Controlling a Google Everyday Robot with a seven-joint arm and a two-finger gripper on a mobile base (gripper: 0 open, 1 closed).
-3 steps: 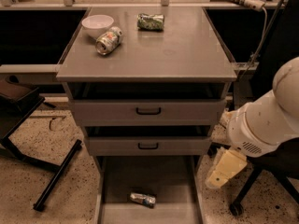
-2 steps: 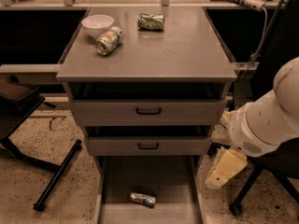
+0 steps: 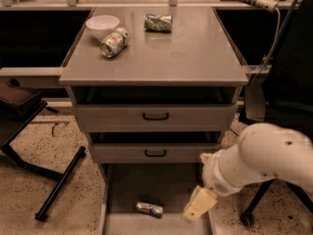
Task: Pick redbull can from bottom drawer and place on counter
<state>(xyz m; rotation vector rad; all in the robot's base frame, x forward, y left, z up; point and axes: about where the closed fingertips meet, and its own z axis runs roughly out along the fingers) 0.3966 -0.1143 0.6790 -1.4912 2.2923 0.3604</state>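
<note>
The redbull can (image 3: 149, 208) lies on its side on the floor of the open bottom drawer (image 3: 127, 190), near the drawer's front. My gripper (image 3: 199, 204) hangs at the drawer's right side, a little to the right of the can and apart from it. The white arm behind it fills the lower right. The counter (image 3: 186, 58) is the grey top of the cabinet, above the two shut drawers with black handles.
On the counter, a white bowl (image 3: 102, 25) stands at the back left, a fatter white can (image 3: 114, 41) lies beside it, and a green foil packet (image 3: 158, 22) lies at the back. A black chair base (image 3: 58, 185) is at the left, another (image 3: 249, 214) at the right.
My gripper and arm have moved left and down, from beside the cabinet's right side to the right edge of the bottom drawer, closer to the can.
</note>
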